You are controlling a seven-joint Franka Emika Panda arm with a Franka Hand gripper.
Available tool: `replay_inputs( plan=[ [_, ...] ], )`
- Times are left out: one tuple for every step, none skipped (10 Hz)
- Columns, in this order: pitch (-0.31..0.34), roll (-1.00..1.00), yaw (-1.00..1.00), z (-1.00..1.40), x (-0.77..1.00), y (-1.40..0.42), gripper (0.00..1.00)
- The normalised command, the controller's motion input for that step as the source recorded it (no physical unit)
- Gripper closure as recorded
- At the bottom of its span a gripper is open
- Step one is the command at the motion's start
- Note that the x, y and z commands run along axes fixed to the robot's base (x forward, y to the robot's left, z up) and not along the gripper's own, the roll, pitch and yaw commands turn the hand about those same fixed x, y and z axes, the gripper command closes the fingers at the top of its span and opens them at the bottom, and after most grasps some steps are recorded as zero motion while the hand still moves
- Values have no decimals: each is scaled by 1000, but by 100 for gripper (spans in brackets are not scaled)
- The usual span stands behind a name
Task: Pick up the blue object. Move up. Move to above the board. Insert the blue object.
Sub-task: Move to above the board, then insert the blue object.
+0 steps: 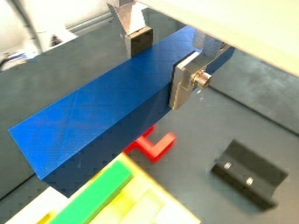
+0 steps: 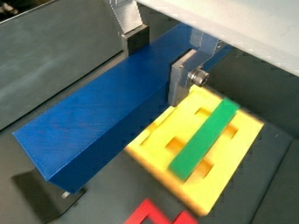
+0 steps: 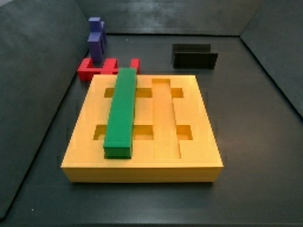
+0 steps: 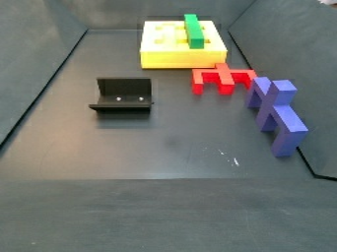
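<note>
Wrist views: the long medium-blue rectangular bar [image 1: 100, 109] sits between the claw's [image 1: 163, 63] flat silver plates with dark pads, clamped across its width and carried clear of the dark grey surface [image 4: 171, 148]; neither side view shows bar or claw.
Claw state: closed on the blue bar, one plate against each long face.
Board: a large flat yellow slab [image 3: 178, 120] with parallel grooves and square cut-outs, a long green bar [image 3: 120, 106] already lying in one groove.
Position: a wrist view shows the yellow board [image 2: 239, 153] beneath and beside the held bar, so I judge it raised but not yet over a free groove.
Other pieces: small red piece [image 4: 222, 79], purple stepped block [image 4: 277, 113], dark fixture [image 4: 122, 95], all apart from the board.
Risk: the bar could foul the green bar or a groove wall if lowered skewed; a tilt in the grip would jam it.
Room: dark walled enclosure, nothing else visible.
</note>
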Motion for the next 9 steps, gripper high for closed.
replay_inputs(
  plan=[
    [118,-9,-4,246,-43,-1400,100],
    [138,23,4,145,13,-784,100],
    [147,16,4,80,63,-379,100],
    [140,6,5,46,67,-203,100],
    [0,0,0,-17,0,0,100],
    [0,0,0,-149,0,0,100],
    [-120,0,-17,-180,-91,0,100],
    [-236,0,0,-563,0,-43,100],
    [-197,70,26,-840,0,-214,100]
  ],
)
